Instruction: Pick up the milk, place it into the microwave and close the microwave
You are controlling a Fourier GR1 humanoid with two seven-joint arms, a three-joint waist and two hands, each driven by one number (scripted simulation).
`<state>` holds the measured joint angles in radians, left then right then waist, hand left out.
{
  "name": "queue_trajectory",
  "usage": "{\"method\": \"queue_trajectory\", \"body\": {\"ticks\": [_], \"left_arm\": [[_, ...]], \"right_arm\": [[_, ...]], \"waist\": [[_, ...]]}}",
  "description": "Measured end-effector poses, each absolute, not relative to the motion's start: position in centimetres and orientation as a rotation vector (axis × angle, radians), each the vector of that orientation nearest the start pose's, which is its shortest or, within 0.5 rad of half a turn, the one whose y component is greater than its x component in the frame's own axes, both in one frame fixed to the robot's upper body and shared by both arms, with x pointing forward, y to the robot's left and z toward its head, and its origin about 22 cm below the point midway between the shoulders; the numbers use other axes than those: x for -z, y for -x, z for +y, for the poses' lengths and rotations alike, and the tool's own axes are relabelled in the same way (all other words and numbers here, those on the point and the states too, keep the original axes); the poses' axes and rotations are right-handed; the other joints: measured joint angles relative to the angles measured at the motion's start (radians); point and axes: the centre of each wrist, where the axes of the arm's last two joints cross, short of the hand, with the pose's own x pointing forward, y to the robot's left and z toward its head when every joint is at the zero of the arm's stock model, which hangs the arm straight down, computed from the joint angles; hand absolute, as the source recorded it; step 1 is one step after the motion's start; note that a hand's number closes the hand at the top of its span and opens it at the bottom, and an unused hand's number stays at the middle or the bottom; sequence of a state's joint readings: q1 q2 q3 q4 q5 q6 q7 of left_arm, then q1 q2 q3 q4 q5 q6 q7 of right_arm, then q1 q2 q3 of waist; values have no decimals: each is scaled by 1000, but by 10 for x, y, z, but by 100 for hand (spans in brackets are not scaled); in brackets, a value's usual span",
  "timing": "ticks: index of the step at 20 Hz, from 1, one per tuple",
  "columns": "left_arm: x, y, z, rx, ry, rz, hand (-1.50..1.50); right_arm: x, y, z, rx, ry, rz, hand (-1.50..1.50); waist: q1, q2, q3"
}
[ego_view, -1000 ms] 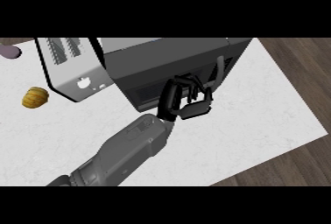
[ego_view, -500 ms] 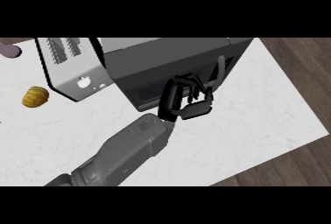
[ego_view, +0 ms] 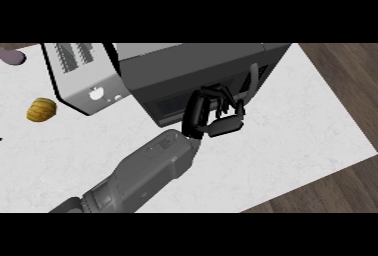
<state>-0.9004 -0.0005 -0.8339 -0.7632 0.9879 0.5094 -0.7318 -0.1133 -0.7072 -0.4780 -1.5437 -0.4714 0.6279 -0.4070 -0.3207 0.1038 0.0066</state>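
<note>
The black left hand [ego_view: 212,112] is curling its fingers, holding nothing. It is touching the smooth door of the boxy grey microwave [ego_view: 184,70].

You have open surface [ego_view: 288,150] right of the microwave [ego_view: 199,70]. On the left, the toaster [ego_view: 81,82] and the yellow bun [ego_view: 41,110] stand in the way.

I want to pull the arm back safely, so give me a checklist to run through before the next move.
1. Microwave door flush with the front: ok, it looks shut.
2. Milk inside: cannot tell, no milk shows.
3. Left hand carries nothing: ok, fingers curled, empty.
4. Hand apart from the door handle: ok, it sits beside the handle.
5. Right hand's position: cannot tell, it is out of view.
</note>
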Motion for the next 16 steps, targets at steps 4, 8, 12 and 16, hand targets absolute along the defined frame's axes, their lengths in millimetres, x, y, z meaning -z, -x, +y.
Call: {"method": "queue_trajectory", "body": {"ticks": [4,8,12,16], "left_arm": [[-24,-341,9,78,373,-1909,150],[-23,-341,9,75,373,-1911,150],[-23,-341,8,78,386,-1913,150],[-23,-341,7,82,389,-1914,150]], "right_arm": [[-175,-239,-461,-446,-64,-2217,-150],[-178,-242,-466,-429,-76,-2222,-150],[-183,-244,-472,-420,-76,-2222,-150],[-187,-246,-476,-411,-77,-2221,-150]], "waist": [[4,1,0],[3,0,0],[8,2,0],[10,3,1]]}}
